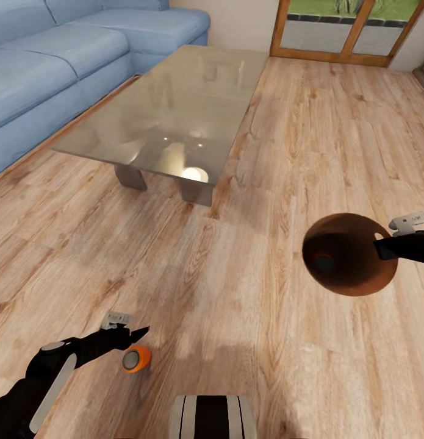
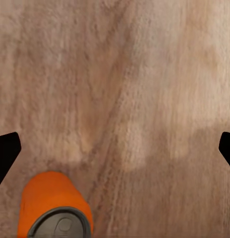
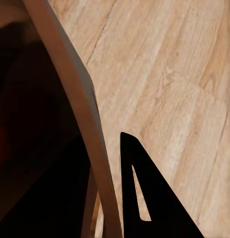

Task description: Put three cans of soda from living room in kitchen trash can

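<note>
Jaws of my left gripper [image 1: 136, 334] stood wide apart over the small orange silver-ended soda can [image 1: 136, 358] on the wood floor [image 1: 248, 341]; my right gripper [image 1: 382, 242] pinched the brown-lined round bin's [image 1: 349, 253] rim.

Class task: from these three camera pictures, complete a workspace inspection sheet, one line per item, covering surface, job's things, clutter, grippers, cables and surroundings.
Surface: warm wood floor, bare planks.
Job's things: orange soda can on the floor beside the left fingertips; trash can, brown inside, with a dark can in it.
Clutter: nothing seen.
Grippers: left gripper open, can off to one side; right gripper at the bin's rim, state unclear.
Cables: nothing seen.
Surroundings: glass coffee table, blue sofa, glass doors.
</note>
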Tool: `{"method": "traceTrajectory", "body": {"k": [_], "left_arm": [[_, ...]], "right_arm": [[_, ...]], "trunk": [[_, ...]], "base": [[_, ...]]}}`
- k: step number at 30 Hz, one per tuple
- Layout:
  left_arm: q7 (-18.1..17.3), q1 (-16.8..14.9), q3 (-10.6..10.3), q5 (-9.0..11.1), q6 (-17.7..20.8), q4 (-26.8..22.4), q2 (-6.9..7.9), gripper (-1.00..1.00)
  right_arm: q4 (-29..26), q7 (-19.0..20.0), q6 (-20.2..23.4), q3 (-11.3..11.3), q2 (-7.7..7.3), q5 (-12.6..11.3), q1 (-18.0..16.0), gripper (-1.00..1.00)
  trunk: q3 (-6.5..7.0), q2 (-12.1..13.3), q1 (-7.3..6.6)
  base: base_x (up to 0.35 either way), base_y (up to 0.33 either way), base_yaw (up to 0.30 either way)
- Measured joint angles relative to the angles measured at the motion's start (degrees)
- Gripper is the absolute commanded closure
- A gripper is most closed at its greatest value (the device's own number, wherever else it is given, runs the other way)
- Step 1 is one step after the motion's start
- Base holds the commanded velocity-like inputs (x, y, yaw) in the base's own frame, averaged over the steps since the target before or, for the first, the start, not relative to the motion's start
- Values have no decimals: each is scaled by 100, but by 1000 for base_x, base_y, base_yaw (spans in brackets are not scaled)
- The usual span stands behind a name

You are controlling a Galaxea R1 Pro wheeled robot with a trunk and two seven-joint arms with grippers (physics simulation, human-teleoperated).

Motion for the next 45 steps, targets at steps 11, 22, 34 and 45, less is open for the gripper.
{"method": "traceTrajectory", "body": {"k": [11,22,34,45], "left_arm": [[135,1,0,5,-2,275,-2,-100],[155,0,2,5,-31,476,-1,-100],[168,-2,8,-6,-53,734,0,-100],[164,-2,19,-6,-55,828,0,-100]], "right_arm": [[-1,31,24,2,7,25,0,100],[-1,30,24,21,8,29,0,100],[-1,14,21,6,12,44,0,100],[6,5,24,6,15,38,0,100]], "trunk": [[0,0,0],[0,0,0],[0,0,0],[0,0,0]], "base": [[0,0,0],[0,0,0],[0,0,0],[0,0,0]]}}
